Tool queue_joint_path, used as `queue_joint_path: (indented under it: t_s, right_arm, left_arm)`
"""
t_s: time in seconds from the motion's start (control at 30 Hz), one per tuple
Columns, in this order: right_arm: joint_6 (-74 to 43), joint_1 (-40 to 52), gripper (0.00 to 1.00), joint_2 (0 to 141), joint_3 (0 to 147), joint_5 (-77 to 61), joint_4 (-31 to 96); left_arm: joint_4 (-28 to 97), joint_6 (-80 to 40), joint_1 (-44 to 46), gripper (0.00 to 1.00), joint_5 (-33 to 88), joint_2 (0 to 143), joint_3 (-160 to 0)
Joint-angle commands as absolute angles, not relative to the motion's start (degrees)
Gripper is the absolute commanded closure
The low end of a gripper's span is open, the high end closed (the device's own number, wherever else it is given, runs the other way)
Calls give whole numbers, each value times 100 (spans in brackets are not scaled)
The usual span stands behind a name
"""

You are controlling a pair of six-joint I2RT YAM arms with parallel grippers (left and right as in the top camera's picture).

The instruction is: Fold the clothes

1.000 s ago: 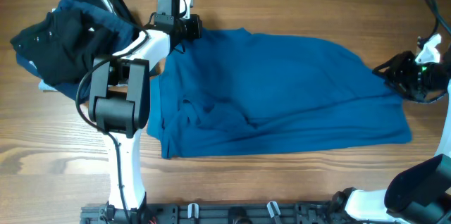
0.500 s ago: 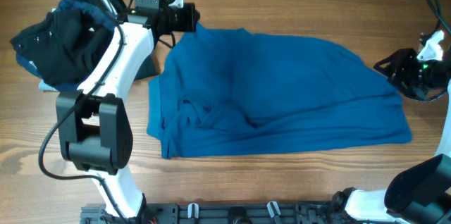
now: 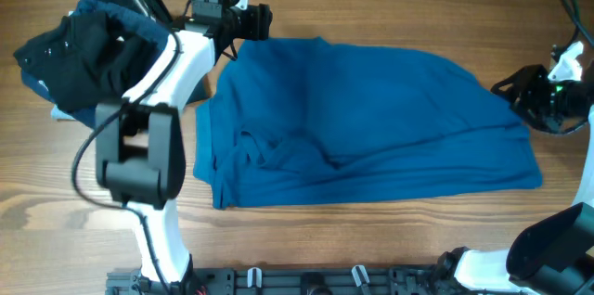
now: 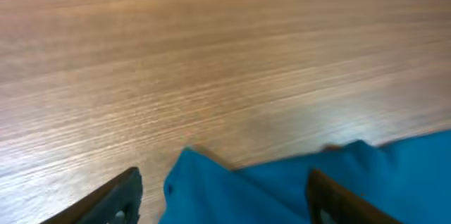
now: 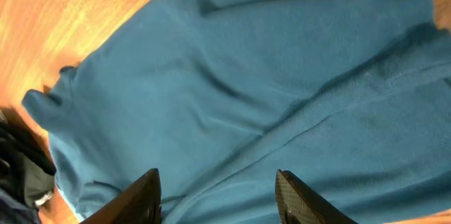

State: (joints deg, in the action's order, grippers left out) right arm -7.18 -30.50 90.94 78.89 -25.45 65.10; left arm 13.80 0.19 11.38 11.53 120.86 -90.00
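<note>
Blue shirt (image 3: pixel 371 109) lies spread, rumpled at 8 o'clock, on the wood-grain counter (image 3: pixel 371 239). Left end effector (image 4: pixel 225 206) spread over its corner; right end effector (image 5: pixel 218 203) spread too.

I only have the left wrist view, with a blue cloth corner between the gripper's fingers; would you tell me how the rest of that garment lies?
Observer: The blue shirt lies spread across the middle of the table, and the left gripper is at its far left corner.
Operator: Is anything else lying nearby?
Observer: Yes, a pile of dark clothes sits at the table's left end.
Operator: Thank you; where is the other arm?
Observer: The right gripper is open at the shirt's right edge.
</note>
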Motion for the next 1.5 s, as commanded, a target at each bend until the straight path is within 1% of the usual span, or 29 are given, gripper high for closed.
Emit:
queue_joint_path:
  t_s: [0.0, 0.1, 0.23, 0.27, 0.33, 0.43, 0.47, 0.6, 0.7, 0.83, 1.0, 1.1, 1.2, 1.37, 1.4, 1.43, 1.47]
  right_arm:
    - [-622, -3017, 47, 9054, 7599, -2508, 6493]
    - [-633, -3017, 48, 9054, 7529, -2508, 6475]
    - [-932, -3017, 48, 9054, 7529, -2510, 6410]
    - [-945, -3017, 48, 9054, 7529, -2510, 6405]
    - [-969, -3017, 48, 9054, 7529, -2510, 6401]
    - [-1061, -3017, 48, 9054, 7529, -2510, 6416]
    - [-1055, -3017, 48, 9054, 7529, -2508, 6431]
    - [-1026, -3017, 48, 9054, 7529, -2508, 6517]
    - [-893, -3017, 48, 9054, 7529, -2504, 6523]
    - [-893, -3017, 48, 9054, 7529, -2506, 6495]
    - [-895, -3017, 47, 9054, 7529, -2506, 6427]
    - [-836, -3017, 48, 9054, 7529, -2508, 6429]
    - [-755, -3017, 48, 9054, 7529, -2508, 6431]
    - [-764, -3017, 47, 9054, 7529, -2508, 6410]
    - [-762, -3017, 47, 9054, 7529, -2508, 6412]
    - [-762, -3017, 47, 9054, 7529, -2508, 6412]
    - [-764, -3017, 47, 9054, 7529, -2510, 6410]
  left_arm:
    - [1129, 62, 1044, 29, 1046, 12599, -9004]
    - [1092, 51, 976, 33, 1066, 12943, -9074]
    - [1225, -43, 875, 38, 1291, 13155, -9223]
    - [1245, -43, 871, 41, 1385, 13159, -9223]
    - [1356, -36, 878, 52, 1597, 13159, -9223]
    - [1369, -21, 878, 77, 2036, 13157, -9227]
    - [1343, -23, 878, 83, 2071, 13137, -9229]
    - [1424, -21, 878, 92, 2123, 12919, -9229]
    - [1697, -21, 878, 96, 2126, 12637, -9229]
    - [2569, -19, 941, 96, 2294, 12191, -9229]
    - [3212, 106, 1177, 96, 2292, 11889, -9229]
    - [3658, 130, 1406, 96, 1994, 11806, -9227]
    - [4477, 130, 1649, 96, 1660, 11808, -9192]
    - [5422, 123, 2003, 96, 1382, 11810, -9061]
    - [5570, 82, 2060, 95, 1212, 11813, -8995]
    - [5719, 82, 2115, 87, 1048, 11813, -8938]
    - [5808, 84, 2128, 66, 904, 11813, -8923]
